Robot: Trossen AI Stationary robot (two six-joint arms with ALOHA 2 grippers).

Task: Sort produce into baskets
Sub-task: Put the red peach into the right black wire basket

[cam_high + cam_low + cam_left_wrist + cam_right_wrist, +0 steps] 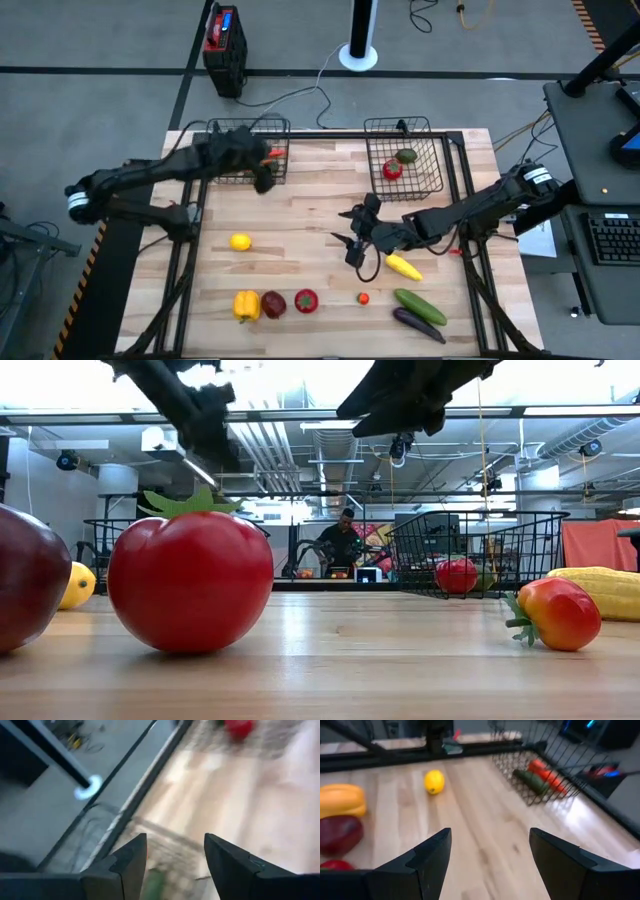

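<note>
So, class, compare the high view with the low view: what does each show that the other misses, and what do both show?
Only the high view: the cucumber, eggplant and yellow pepper. It also places the left gripper at the left basket and the right gripper mid-table. Only the low view: a person in the room behind. Both: the tomato, lemon and right basket.

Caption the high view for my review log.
Left gripper at left black wire-mesh basket; right gripper open mid-table beside yellow corn.
</note>
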